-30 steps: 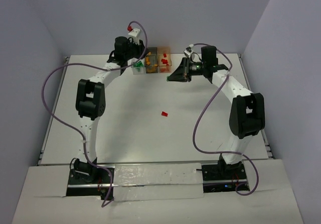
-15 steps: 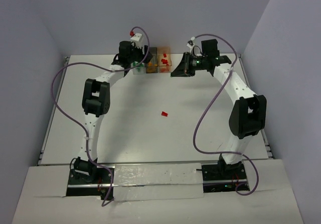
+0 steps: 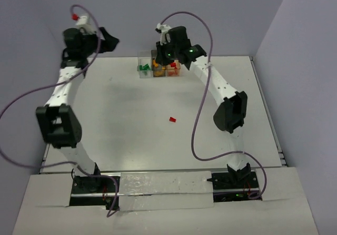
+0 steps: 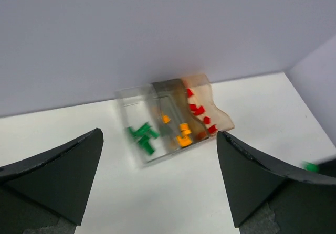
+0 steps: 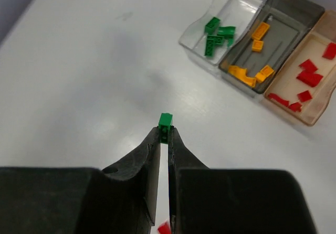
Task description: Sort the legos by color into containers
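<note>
Closest to the bases, a lone red lego point(image 3: 172, 119) lies loose on the table point(image 3: 121, 119), well short of the container row. Moving out, the right gripper point(image 5: 164, 135) is clamped tight on a green lego point(image 5: 166, 122), which pokes past the fingertips over bare table short of the row's clear end. The row itself: clear container point(image 5: 239, 8) with green bricks point(image 5: 215, 33), smoky grey container point(image 5: 294, 19) with orange-yellow bricks point(image 5: 260, 31), orange-tinted container point(image 5: 323, 89) with red bricks point(image 5: 310, 78). Raised, well left of the row, the left gripper point(image 3: 108, 39) gapes wide with nothing in it.

A white table point(image 3: 121, 114) carries three containers point(image 3: 159, 74) at its far edge and one loose red lego point(image 3: 172, 119).
</note>
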Controlling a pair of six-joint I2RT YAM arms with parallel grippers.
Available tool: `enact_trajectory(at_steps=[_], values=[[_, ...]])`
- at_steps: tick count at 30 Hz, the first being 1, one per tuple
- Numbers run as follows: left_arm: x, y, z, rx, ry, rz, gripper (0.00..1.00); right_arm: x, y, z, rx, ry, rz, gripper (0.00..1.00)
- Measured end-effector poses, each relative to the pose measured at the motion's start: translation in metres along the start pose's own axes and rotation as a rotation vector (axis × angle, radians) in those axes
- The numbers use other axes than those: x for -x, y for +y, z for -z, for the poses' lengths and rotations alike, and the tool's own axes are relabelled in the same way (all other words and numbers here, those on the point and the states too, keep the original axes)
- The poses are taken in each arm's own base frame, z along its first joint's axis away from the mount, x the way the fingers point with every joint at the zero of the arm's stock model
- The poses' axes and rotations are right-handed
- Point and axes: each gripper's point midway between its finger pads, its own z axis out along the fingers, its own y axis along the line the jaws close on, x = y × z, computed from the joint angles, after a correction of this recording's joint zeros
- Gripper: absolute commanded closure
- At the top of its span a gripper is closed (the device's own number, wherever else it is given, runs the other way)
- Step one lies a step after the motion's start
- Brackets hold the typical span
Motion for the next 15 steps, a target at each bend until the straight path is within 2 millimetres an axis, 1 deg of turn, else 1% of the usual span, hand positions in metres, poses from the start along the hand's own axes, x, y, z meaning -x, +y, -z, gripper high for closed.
enact_trajectory(at_steps=[2, 3, 4, 6, 7, 10, 13, 15], values=[[0.027, 0.021, 0.058, 0.076, -0.057, 0.002, 0.01, -0.015, -0.004, -0.03, -0.06, 0.017, 0.058, 1.0], [0.033, 0.029, 0.084, 0.112, -0.079, 0.003, 0.01, -0.022, -0.008, -0.044, -0.089, 0.023, 0.087, 1.0], [0.035, 0.031, 0.109, 0.143, -0.095, 0.004, 0.01, -0.031, -0.012, -0.059, -0.117, 0.032, 0.113, 1.0], [0.032, 0.026, 0.139, 0.168, -0.109, 0.0, 0.01, -0.048, -0.02, -0.084, -0.167, 0.049, 0.155, 1.0], [0.031, 0.02, 0.148, 0.165, -0.112, -0.012, 0.01, -0.057, -0.025, -0.096, -0.188, 0.058, 0.173, 1.0], [0.014, 0.005, 0.158, 0.14, -0.075, -0.015, 0.01, -0.074, -0.041, -0.126, -0.249, 0.051, 0.209, 1.0], [-0.009, 0.006, 0.162, 0.144, -0.018, 0.006, 0.01, -0.077, -0.052, -0.144, -0.283, 0.01, 0.221, 1.0], [-0.022, 0.009, 0.162, 0.153, 0.016, 0.024, 0.01, -0.07, -0.055, -0.152, -0.294, -0.033, 0.226, 1.0]])
